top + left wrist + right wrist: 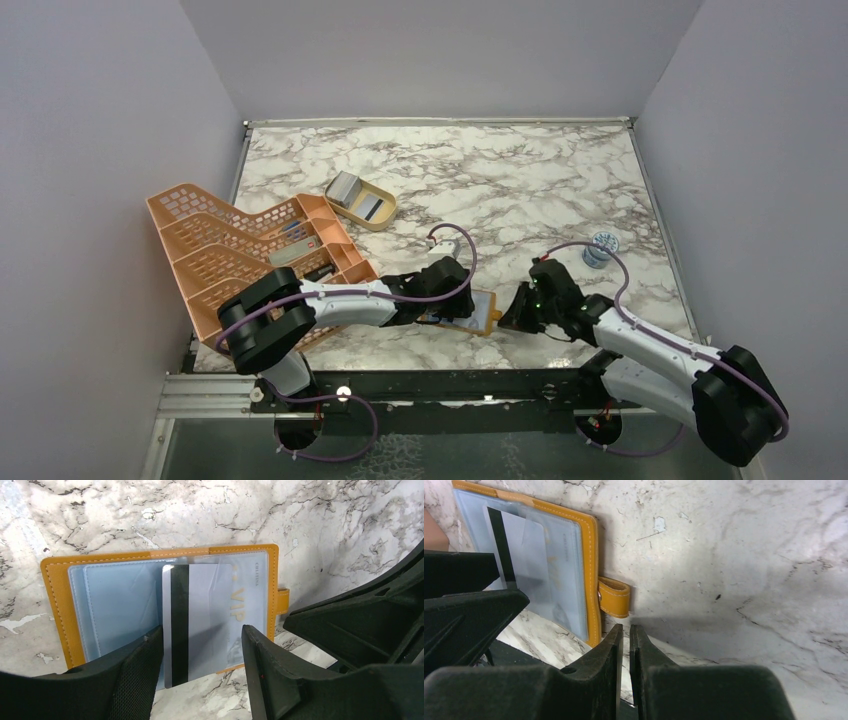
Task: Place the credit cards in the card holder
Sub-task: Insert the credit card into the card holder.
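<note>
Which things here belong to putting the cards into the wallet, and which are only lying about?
For the job: wallet, striped card between the left fingers, more cards.
Lying about: tan dish under those cards, peach rack, small bluish object.

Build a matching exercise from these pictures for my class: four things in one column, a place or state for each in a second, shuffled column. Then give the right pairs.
Things
1. card holder
2. striped credit card
3. tan dish
4. right gripper

Places or states
A. jaws shut, beside the snap tab
B. far from both arms, holding grey cards
C. lying open on the marble table
D. partly slid into the clear right-hand pocket

Pairs: 1-C, 2-D, 3-B, 4-A
</note>
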